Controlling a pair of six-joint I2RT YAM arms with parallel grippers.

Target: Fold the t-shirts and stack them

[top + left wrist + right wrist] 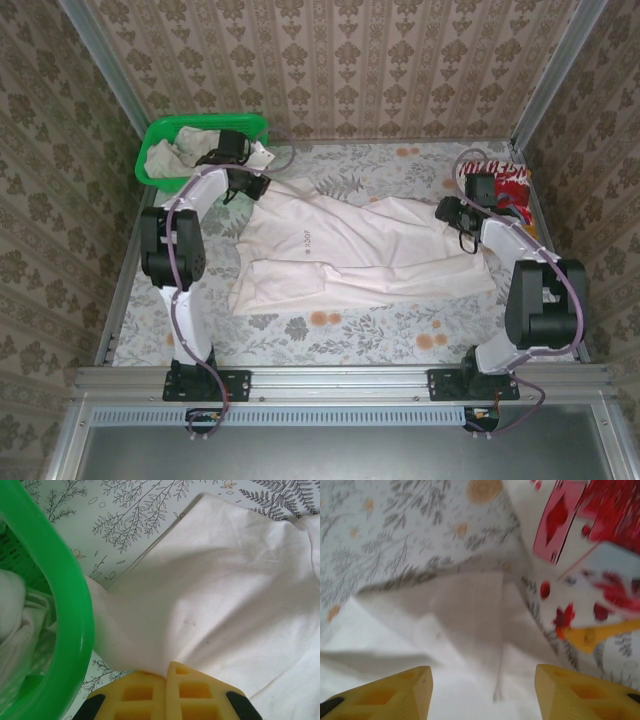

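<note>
Left end effector [167, 672] clamps the unfolded white shirt [340, 245], right end effector [482, 680] apart; only the red-patterned shirt [512, 185] seems folded.

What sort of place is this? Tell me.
Probably a boxed-in test cell for laundry folding: wallpapered panels around a floral-covered table, a green basket of clothes, an off-white t-shirt spread out.

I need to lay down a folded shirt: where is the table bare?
Bare: the near strip between the spread t-shirt and the front rail, and the far strip between the green basket and the red-and-white shirt. Crowded: the middle and both far corners.
</note>
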